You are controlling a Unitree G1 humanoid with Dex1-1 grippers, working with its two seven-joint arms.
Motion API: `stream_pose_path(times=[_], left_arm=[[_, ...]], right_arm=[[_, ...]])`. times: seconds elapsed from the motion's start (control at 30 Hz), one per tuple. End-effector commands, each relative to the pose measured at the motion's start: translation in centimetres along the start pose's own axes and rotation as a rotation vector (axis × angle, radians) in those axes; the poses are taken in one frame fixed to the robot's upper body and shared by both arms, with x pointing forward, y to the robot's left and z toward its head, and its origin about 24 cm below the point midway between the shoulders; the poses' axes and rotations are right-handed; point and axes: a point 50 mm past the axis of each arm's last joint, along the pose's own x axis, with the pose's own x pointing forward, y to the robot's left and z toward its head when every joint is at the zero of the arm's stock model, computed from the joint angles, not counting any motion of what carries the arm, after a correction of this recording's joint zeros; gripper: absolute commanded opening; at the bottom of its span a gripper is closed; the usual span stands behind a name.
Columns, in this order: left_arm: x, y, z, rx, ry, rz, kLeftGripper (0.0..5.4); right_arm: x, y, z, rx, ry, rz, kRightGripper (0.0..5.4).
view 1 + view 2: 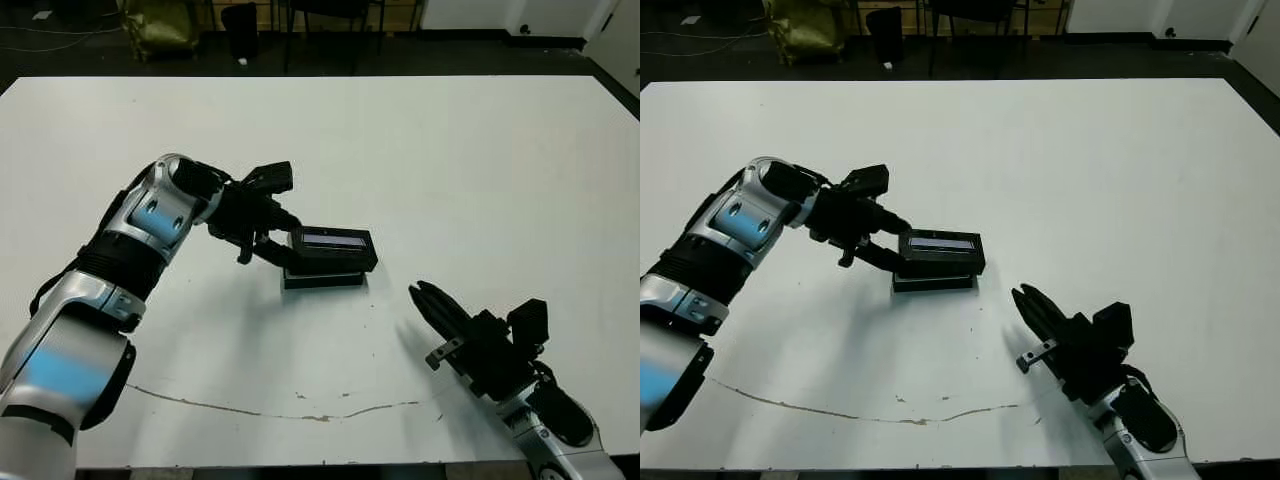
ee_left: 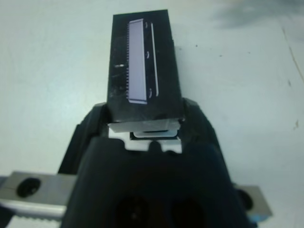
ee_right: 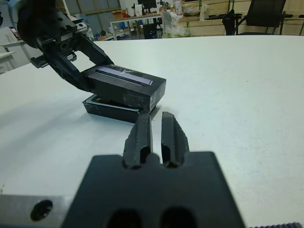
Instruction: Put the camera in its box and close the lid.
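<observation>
My left gripper (image 1: 284, 250) is shut on the near end of the lid (image 1: 333, 245), a black cover with a pale bluish-grey stripe. It holds the lid just over the box (image 1: 322, 279), shifted a little to the right of it. The box is a shallow black tray on the table. In the left wrist view its white lining (image 2: 118, 129) peeks out under the lid, with a dark end inside that may be the camera (image 2: 154, 135); the rest is hidden. My right gripper (image 1: 424, 297) rests shut and holding nothing at the front right, pointing toward the box.
A thin brown scratch (image 1: 300, 412) runs across the table near its front edge. Dark floor, a chair and a yellow-green bag (image 1: 160, 25) lie beyond the far edge. Bare white tabletop surrounds the box.
</observation>
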Motion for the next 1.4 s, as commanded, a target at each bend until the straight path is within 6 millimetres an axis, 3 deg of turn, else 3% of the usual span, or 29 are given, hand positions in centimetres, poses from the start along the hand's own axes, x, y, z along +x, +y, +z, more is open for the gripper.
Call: stream_pose_path(times=[0.03, 1.4], left_arm=[[0.0, -0.4, -1.0, -0.010, 0.042, -0.019, 2.07], [1.2, -2.1, -4.0, -0.055, 0.145, -0.051, 2.07]], right_arm=[[-0.3, -0.1, -0.4, 0.001, 0.028, -0.012, 0.00], [-0.5, 0.0, -0.3, 0.016, 0.025, -0.015, 0.00]])
